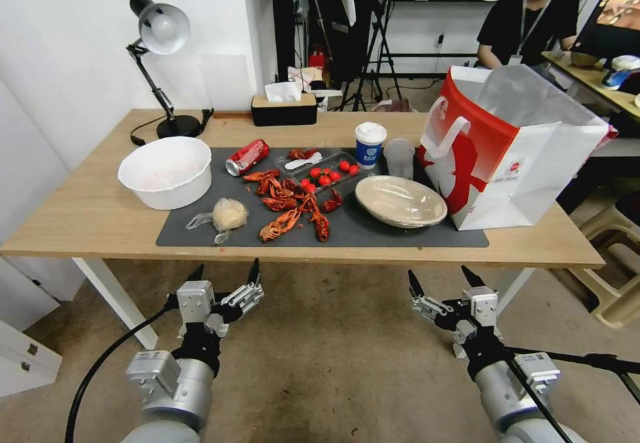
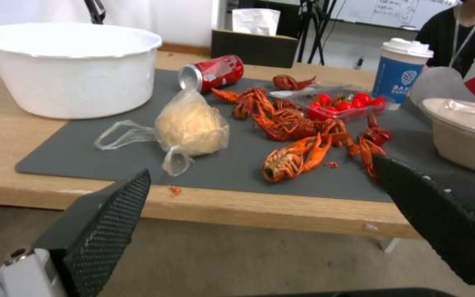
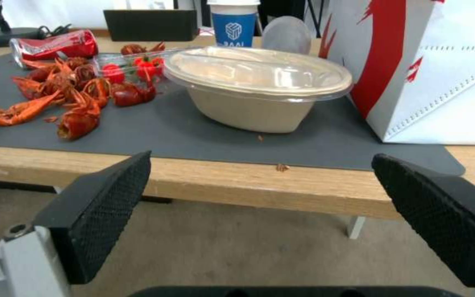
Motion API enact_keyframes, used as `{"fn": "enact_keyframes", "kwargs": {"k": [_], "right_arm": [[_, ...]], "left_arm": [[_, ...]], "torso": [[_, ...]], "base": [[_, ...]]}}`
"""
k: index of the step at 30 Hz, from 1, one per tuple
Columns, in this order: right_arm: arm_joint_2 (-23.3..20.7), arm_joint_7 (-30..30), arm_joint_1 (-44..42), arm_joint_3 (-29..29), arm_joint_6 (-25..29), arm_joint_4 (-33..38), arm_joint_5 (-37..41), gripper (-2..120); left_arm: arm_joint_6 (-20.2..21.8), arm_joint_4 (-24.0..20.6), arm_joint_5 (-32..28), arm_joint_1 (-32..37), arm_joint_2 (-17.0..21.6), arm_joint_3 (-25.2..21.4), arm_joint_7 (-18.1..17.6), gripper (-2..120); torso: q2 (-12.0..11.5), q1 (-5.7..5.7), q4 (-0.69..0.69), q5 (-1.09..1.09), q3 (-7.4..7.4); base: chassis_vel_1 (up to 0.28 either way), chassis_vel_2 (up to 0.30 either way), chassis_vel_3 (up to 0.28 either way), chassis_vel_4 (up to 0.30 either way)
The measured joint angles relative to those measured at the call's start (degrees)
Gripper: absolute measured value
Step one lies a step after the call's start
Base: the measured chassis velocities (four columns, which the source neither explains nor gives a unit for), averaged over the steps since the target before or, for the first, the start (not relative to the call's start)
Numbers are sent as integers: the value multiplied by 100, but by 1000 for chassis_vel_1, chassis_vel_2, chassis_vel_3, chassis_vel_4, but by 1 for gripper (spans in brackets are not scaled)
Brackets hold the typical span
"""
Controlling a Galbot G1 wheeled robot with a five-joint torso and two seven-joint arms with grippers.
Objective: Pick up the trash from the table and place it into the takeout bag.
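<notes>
No trash had been bagged. The dish point(image 1: 401, 201), can point(image 1: 247, 157), paper cup point(image 1: 370, 144), plastic cup point(image 1: 399, 157) and small bag point(image 1: 229, 215) lay on the table point(image 1: 80, 223). The takeout bag point(image 1: 513, 149) stood beside the dish. Left gripper point(image 1: 225, 273) and right gripper point(image 1: 443, 279) hung wide open, empty, short of the table edge.

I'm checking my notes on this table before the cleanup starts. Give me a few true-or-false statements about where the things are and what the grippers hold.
1. The red soda can lies on its side on the dark grey mat. True.
2. The beige oval dish is inside the takeout bag. False: it sits on the mat beside the bag.
3. The left gripper holds the small clear bag. False: it is open, short of the table.
4. The right gripper is open, holding nothing. True.
5. The blue paper cup stands upright. True.
</notes>
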Motion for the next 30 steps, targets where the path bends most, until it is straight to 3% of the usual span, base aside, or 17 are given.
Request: {"fn": "enact_keyframes", "kwargs": {"k": [18, 20, 21, 22, 25, 27, 28, 30], "right_arm": [[-58, -76, 46, 18, 100, -66, 350, 100], [-73, -69, 104, 13, 93, -67, 862, 100], [-87, 21, 208, 0, 51, -60, 1590, 100], [-87, 21, 208, 0, 51, -60, 1590, 100], [-123, 427, 529, 10, -106, -68, 3162, 100], [-130, 489, 575, 19, -137, -75, 3378, 100], [-179, 779, 798, 78, -276, -131, 4404, 100], [-193, 852, 853, 104, -295, -165, 4687, 100]], "left_arm": [[-60, 38, 47, -6, -22, -70, 2, 100], [-63, 38, 47, 5, -20, -73, 5, 100], [-80, 38, 49, 19, -19, -73, 6, 100], [-80, 38, 49, 19, -19, -73, 6, 100], [-109, 40, 51, 26, -8, -71, 6, 100], [-112, 40, 51, 26, -3, -70, 6, 100], [-115, 43, 43, 2, 36, -68, 5, 100], [-114, 48, 30, -18, 62, -68, 3, 100]], "torso": [[0, 0, 0, 1, 0], [0, 0, 0, 0, 0], [0, 0, 0, 0, 0], [0, 0, 0, 0, 0], [0, 0, 0, 0, 0], [0, 0, 0, 0, 0], [0, 0, 1, 1, 0], [0, 0, 1, 0, 0]], "base": [[0, 0, 0, 0], [0, 0, 0, 0], [0, 0, 0, 0], [0, 0, 0, 0], [0, 0, 0, 0], [0, 0, 0, 0], [0, 0, 0, 0], [0, 0, 0, 0]]}}
